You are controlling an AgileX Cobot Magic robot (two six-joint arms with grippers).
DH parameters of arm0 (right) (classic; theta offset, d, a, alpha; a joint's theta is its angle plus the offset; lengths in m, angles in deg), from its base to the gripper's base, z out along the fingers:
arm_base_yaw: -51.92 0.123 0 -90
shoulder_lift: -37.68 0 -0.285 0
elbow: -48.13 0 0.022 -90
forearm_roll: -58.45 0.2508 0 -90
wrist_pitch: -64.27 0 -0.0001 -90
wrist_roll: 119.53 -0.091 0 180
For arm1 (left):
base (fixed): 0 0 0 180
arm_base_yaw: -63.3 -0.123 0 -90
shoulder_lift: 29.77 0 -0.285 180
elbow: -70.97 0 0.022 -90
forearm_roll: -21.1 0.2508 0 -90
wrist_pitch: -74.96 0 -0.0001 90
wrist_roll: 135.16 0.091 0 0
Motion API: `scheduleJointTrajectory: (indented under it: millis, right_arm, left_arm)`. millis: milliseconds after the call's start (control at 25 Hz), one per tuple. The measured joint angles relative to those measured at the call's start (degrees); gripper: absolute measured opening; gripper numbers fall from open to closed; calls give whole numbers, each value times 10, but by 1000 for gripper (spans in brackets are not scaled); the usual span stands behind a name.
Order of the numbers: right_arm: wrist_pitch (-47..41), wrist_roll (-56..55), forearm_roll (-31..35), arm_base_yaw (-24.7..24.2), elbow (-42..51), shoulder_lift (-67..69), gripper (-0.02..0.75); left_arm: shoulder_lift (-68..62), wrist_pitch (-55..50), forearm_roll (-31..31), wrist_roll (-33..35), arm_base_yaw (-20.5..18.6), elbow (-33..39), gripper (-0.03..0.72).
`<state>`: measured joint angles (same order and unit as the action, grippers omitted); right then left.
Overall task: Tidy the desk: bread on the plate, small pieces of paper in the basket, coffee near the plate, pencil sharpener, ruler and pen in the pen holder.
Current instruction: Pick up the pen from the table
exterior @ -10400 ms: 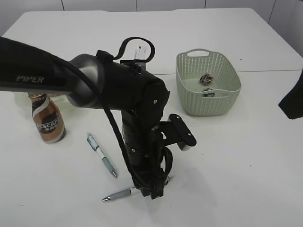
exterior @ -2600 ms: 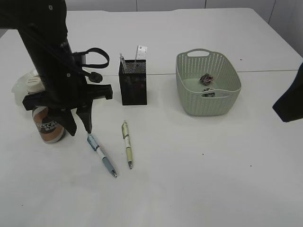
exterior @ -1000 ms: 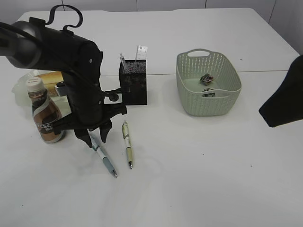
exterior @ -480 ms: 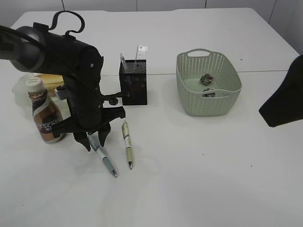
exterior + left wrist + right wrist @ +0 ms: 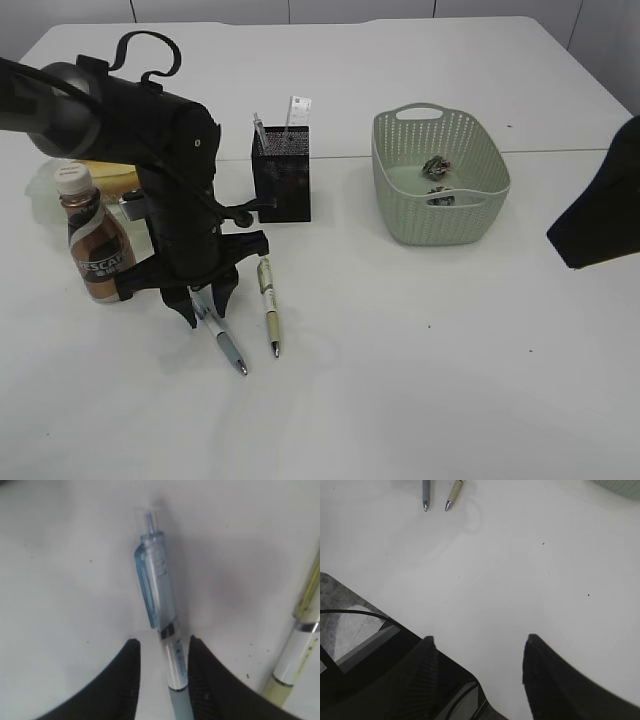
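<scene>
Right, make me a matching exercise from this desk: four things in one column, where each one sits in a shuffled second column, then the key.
Things
1. blue pen
2. green pen
3. crumpled paper
4. coffee bottle

Places
A. inside the green basket
B. standing at the table's left side, left of the left arm
C. lying flat between the fingers of the left end effector
D. lying free on the table in front of the black pen holder

Pairs: 1-C, 2-D, 3-A, 4-B
</scene>
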<state>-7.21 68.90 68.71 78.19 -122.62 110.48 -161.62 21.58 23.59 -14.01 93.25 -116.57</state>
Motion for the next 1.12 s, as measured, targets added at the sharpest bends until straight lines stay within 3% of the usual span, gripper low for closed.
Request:
scheduleJointTrajectory:
  millis: [1120]
  right_arm:
    - [0,0,0,0,0,0,405]
  left_arm:
    - [-2,20,-19,0,-8,0,241]
